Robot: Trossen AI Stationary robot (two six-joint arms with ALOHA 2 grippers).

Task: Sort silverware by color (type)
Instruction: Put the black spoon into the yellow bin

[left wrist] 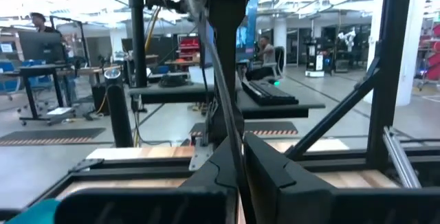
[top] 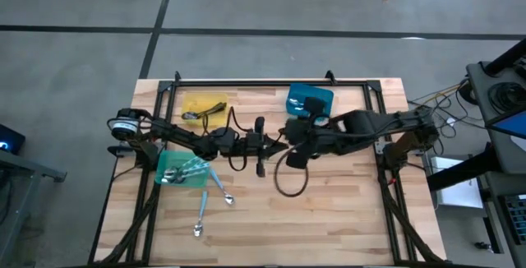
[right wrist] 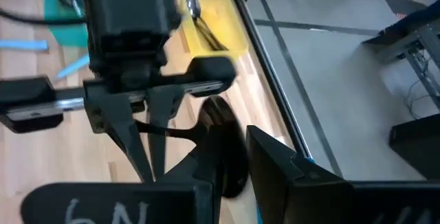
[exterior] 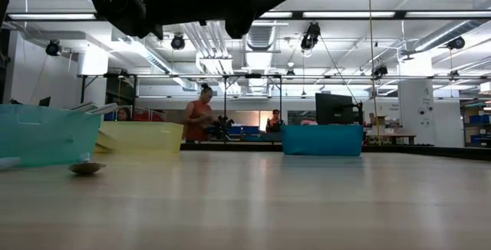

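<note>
A black spoon (right wrist: pixel 221 124) is held in the air over the table's middle, between my two grippers. My left gripper (top: pixel 261 146) reaches in from the left and is shut on its slim handle. My right gripper (top: pixel 288 140) reaches in from the right and is part open at the bowl end. Silver and light-blue utensils sit in the green bin (top: pixel 168 176). Dark and silver ones lie in the yellow bin (top: pixel 215 103). Two light-blue-handled spoons (top: pixel 219 188) (top: pixel 200 215) lie flat on the wood near the green bin. My left gripper pinches the spoon's thin handle (right wrist: pixel 175 132) between its two fingers (right wrist: pixel 159 138), which lie across it. In the left wrist view the handle (left wrist: pixel 229 107) runs out from between the fingers, clear of the table. My right gripper has the spoon's bowl (right wrist: pixel 218 138) between its two fingers (right wrist: pixel 278 165), coming from the table's right side. The bowl hides whether they touch it. The spoon is lifted clear of the table.
The blue bin (top: pixel 310 99) stands at the far edge, right behind my right arm. A cable loop (top: pixel 289 177) hangs below the right arm. Bare wood lies near and to the right. A black frame (top: pixel 271 83) rims the table. People stand in the room beyond.
</note>
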